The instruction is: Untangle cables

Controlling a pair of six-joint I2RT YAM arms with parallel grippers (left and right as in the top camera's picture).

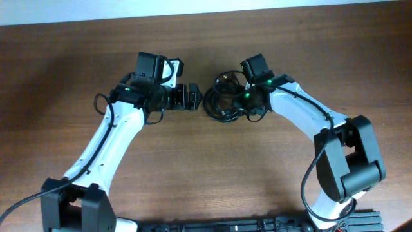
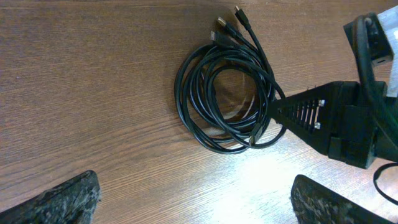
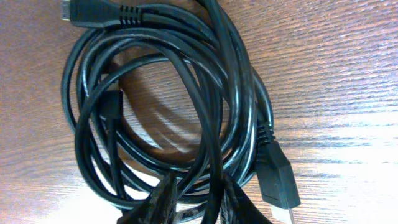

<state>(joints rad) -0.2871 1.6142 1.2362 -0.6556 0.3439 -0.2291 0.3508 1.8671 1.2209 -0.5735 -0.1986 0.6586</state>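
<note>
The right gripper is down on the right side of the coiled cables. Its two dark fingertips stand close together with strands of black cord running between them. They appear to be pinching the coil's edge, though how many strands lie inside cannot be told from the wrist view. From the left wrist view the same gripper meets the coil at its right side, touching the outer loops.

The cables form one overlapping loop of several turns, lying flat on the wooden table well short of its far edge, about midway along it. Three small plugs fan out from the top of the coil, and a larger moulded connector lies just beside the right fingertips.

The left gripper has its jaws spread wide and holds nothing. It hovers just left of the coil, and its padded fingers frame the bundle from below in its own view.

Risks, as judged from this position:
- The pinch may take several strands at once, so a pull would drag the whole coil rather than free one cord.
- With the left gripper holding nothing, the bundle has no anchor and may slide across the table.
- The moulded connector may snag in the loops and tighten the tangle.
</note>
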